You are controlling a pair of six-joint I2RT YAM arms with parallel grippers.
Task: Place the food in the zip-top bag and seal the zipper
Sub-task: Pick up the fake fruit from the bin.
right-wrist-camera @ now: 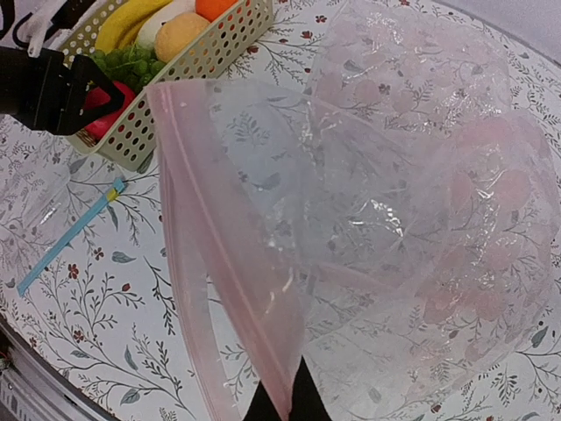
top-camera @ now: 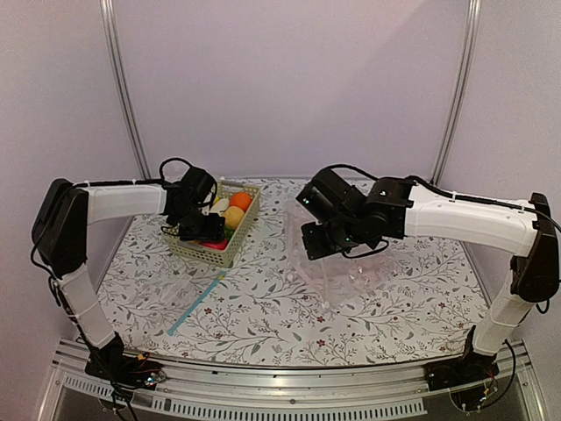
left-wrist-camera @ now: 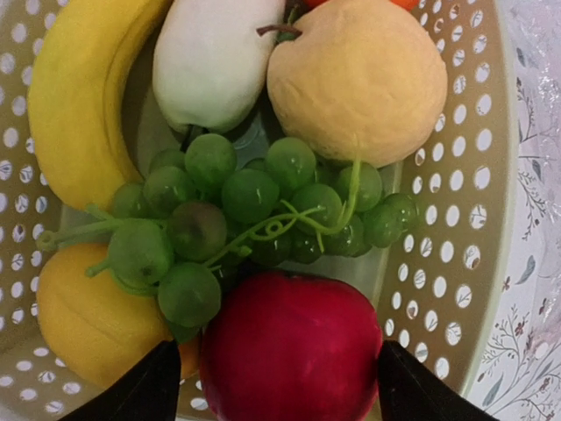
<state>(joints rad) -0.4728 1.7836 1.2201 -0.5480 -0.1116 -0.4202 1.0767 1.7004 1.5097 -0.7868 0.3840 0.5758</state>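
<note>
1. While my left pincer (left-wrist-camera: 276, 373) hangs spread over the basket (left-wrist-camera: 456, 219), its fingers flanking the red apple (left-wrist-camera: 289, 346), all the food I can see lies in that basket, none in the zip-top bag (right-wrist-camera: 394, 219).
2. My right pincer (right-wrist-camera: 285, 399) is pinching the zipper (right-wrist-camera: 219, 254), holding the bag's mouth up near the basket.
3. An off-centre squeeze could squirt the round apple sideways.
4. That thin strip could slip from my pinch, and the mouth would sag shut.
5. Grapes (left-wrist-camera: 254, 210) crowd the apple, with the banana (left-wrist-camera: 79, 96) behind them. A flat blue-strip bag (right-wrist-camera: 66, 237) lies on the surface (top-camera: 263, 324) just beside the basket.
</note>
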